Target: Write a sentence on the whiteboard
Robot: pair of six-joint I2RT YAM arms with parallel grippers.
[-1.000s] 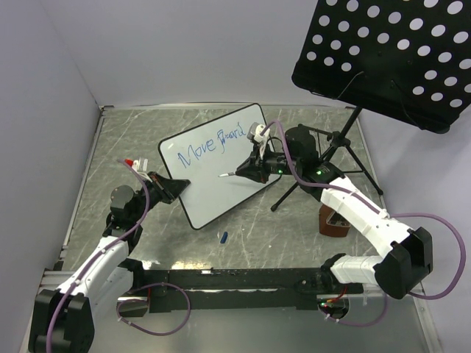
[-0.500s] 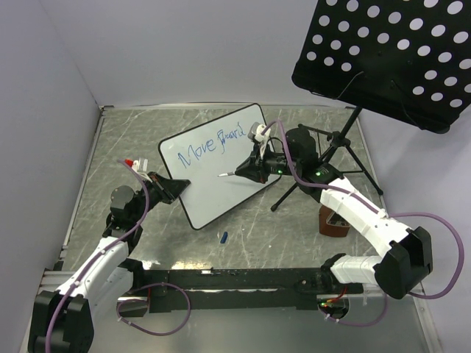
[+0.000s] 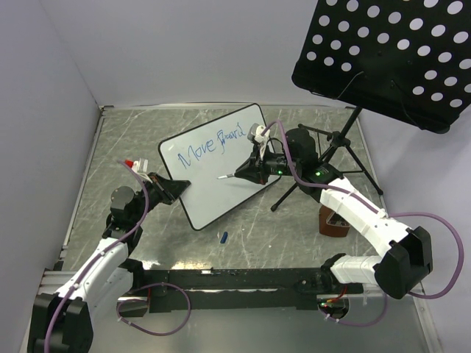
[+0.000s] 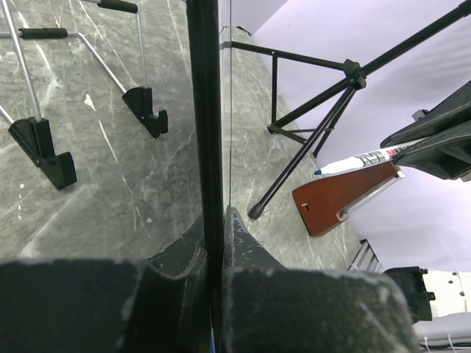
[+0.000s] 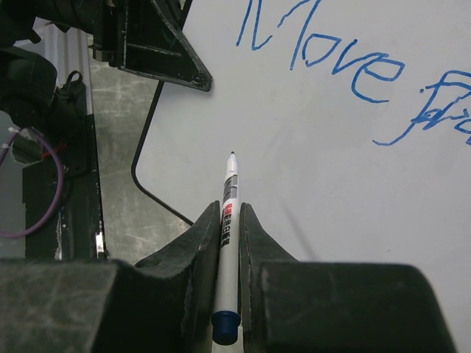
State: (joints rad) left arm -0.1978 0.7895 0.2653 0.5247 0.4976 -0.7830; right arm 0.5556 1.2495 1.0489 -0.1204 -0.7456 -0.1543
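Right end effector (image 5: 229, 212) is gripping a marker (image 5: 229, 243) over the whiteboard (image 3: 221, 187); left end effector (image 4: 213, 224) is clamping the board's rim.
Right jaws are pinching fully down on the marker barrel, with the tip pointing at bare white just under the writing; can't tell if it's touching. Left jaws are squeezing almost closed on the thin black rim at the board's near-left side. The board is sitting mid-table (image 3: 125, 132), skewed, with one long side facing the far edge. The sentence (image 3: 210, 145) is showing as one blue line: "Move" plus a scrawled second word. A small blue cap (image 3: 223, 237) is lying just off the board's near corner. A music stand (image 3: 383, 51) is standing just right of the board, its perforated panel overhanging the far-right corner. A brown block (image 3: 333, 220) is sitting near the right edge.
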